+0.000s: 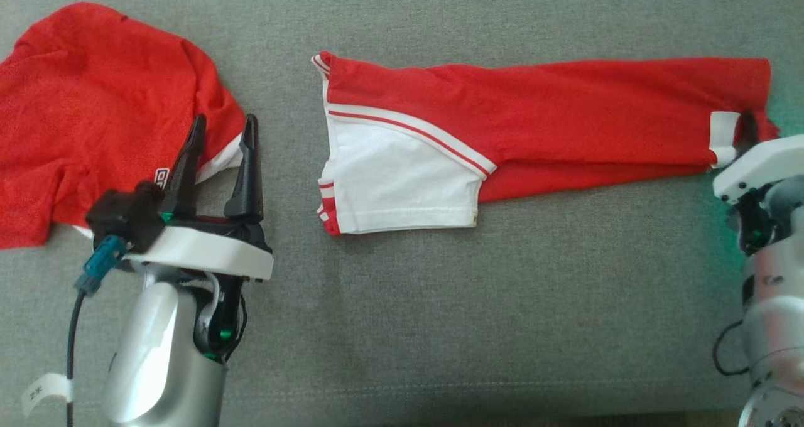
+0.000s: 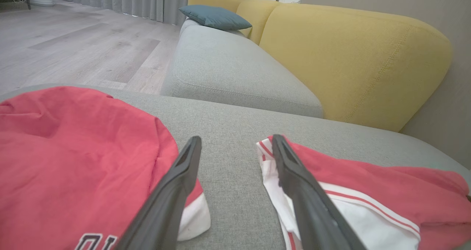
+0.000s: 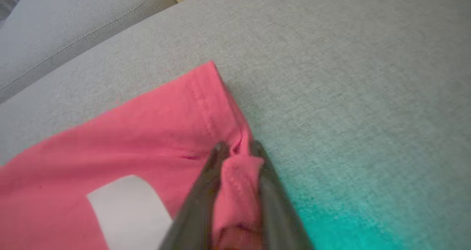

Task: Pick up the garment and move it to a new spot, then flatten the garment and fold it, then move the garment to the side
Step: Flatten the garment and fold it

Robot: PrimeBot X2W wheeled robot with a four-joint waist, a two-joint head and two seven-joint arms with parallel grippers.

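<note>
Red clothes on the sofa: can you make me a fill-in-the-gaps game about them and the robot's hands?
The right gripper is shut on the folded garment, which is red and ____.
The left gripper is ____ and holds nothing.
In the head view, the crumpled shirt lies to the ____ of the folded garment.
The sofa back is coloured ____.
Missing words: white; open; left; yellow.

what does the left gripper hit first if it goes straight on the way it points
Probably bare grey cushion in the gap between the crumpled shirt and the folded garment; the left gripper may graze the shirt's edge. Depth is unclear.
</note>
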